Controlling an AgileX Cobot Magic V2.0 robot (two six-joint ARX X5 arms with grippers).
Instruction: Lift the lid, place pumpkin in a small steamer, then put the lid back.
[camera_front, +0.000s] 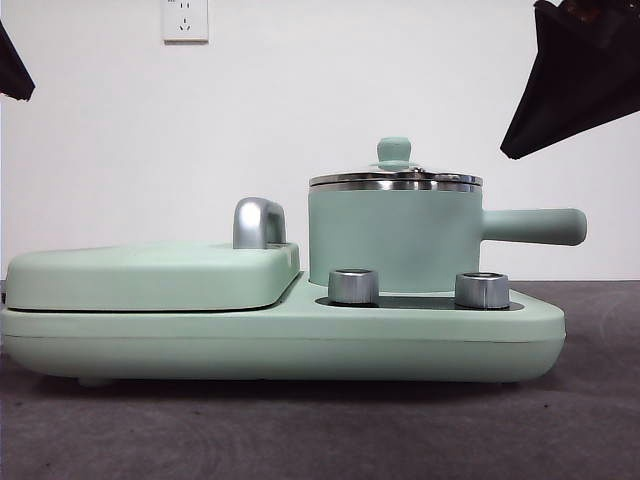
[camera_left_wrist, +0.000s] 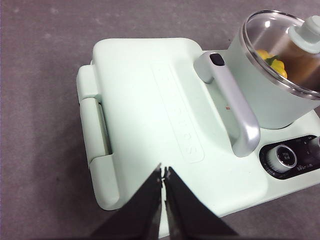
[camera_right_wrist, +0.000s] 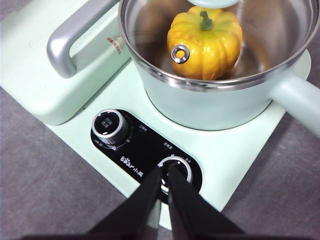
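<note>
The small steamer (camera_front: 390, 240) stands on the right half of a mint-green cooker, its side handle (camera_front: 540, 227) pointing right. The lid (camera_front: 395, 180) sits on it, glass with a silver rim and a mint knob (camera_front: 393, 152). The pumpkin (camera_right_wrist: 205, 42) lies inside the pot and shows through the glass; it also shows in the left wrist view (camera_left_wrist: 270, 59). My left gripper (camera_left_wrist: 163, 172) is shut and empty, above the wide cover. My right gripper (camera_right_wrist: 164, 172) is shut and empty, above the control panel in front of the pot (camera_right_wrist: 215, 107). Both arms show only as dark tips at the front view's top corners.
A wide flat mint cover (camera_front: 150, 275) with a chrome arch handle (camera_front: 258, 222) fills the cooker's left half. Two silver dials (camera_front: 353, 285) (camera_front: 481, 290) stand in front of the pot. The cooker base (camera_front: 300, 340) rests on a dark grey table. A white wall is behind.
</note>
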